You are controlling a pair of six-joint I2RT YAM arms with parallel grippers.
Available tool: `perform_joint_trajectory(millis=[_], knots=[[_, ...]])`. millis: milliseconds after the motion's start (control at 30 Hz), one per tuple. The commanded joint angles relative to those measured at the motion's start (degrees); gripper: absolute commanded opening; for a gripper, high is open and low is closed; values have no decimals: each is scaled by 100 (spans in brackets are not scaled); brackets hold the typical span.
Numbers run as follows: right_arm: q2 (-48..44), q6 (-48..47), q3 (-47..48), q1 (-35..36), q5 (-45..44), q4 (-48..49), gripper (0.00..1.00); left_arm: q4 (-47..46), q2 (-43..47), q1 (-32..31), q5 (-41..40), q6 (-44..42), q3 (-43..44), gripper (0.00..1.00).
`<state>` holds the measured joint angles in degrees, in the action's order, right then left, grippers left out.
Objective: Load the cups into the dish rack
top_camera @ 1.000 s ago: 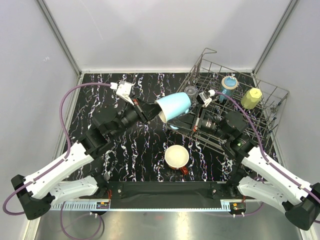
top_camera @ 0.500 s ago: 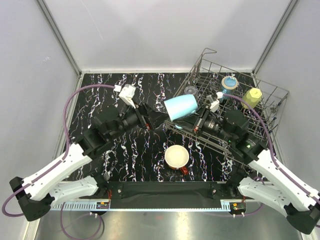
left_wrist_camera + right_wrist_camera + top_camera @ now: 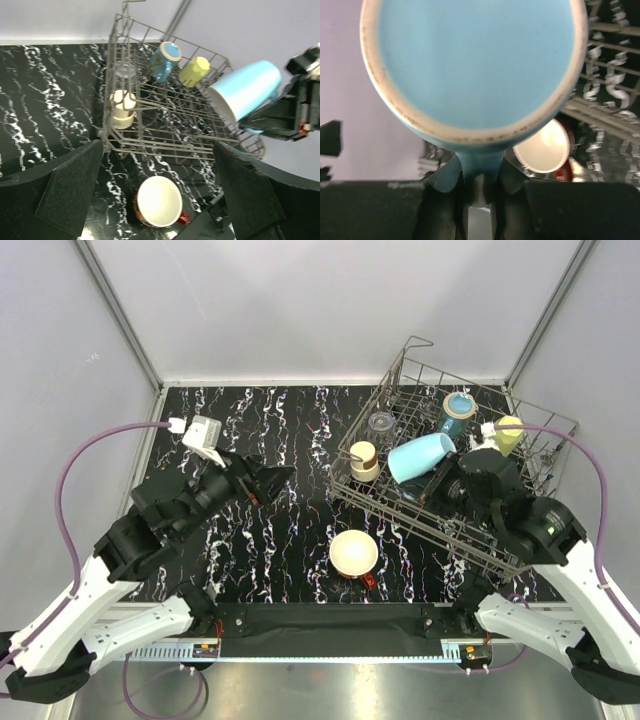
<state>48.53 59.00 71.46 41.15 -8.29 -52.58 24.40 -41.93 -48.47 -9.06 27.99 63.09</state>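
My right gripper [image 3: 445,478] is shut on the handle of a light-blue mug [image 3: 420,457], which lies tilted on its side over the wire dish rack [image 3: 430,523]. In the right wrist view the mug's base [image 3: 472,65] fills the frame, with its handle pinched between the fingers [image 3: 445,185]. In the rack are a teal cup [image 3: 458,408], a yellow-green cup [image 3: 505,435], a clear tumbler [image 3: 381,425] and a cream-brown cup [image 3: 363,460]. A red mug [image 3: 354,554] lies on the table in front of the rack. My left gripper [image 3: 268,480] is open and empty, left of the rack.
The black marbled table [image 3: 290,420] is walled in by grey panels. The rack sits at the back right, with one corner handle [image 3: 415,342] standing up. The left wrist view looks over the red mug [image 3: 159,202] toward the rack [image 3: 170,147] and the held mug [image 3: 247,92].
The left gripper opened, let go of the light-blue mug and drew back to the left. The right gripper, still shut on the mug's handle, carried it to the right over the rack.
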Motion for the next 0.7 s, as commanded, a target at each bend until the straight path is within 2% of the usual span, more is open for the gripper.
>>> perform_joint_trajectory(millis=[0,167,267,333,533,667], knots=[[410,-433,701,-54,-1200,-752,0,30,-288,-5,-220,-460,133,99],[1079,-872,1203,-571,-1395,-1448,0,213,-1349,4,510,-891,615,99],[1114,-1311,1081,-1467,-877,-1334,0,390,-1790,4,730,-944,714,99],[1175,-1566,993,-1985,-753,-1334,0,285,-1862,4,757,-971,609,99],[1544,-1760,984,-2374,-1709,-1703,0,-295,-1617,74,730,-1094,-129,99],[1870,-1866,887,-2743,-1754,-1633,0,-296,-1590,259,871,-980,-236,99]])
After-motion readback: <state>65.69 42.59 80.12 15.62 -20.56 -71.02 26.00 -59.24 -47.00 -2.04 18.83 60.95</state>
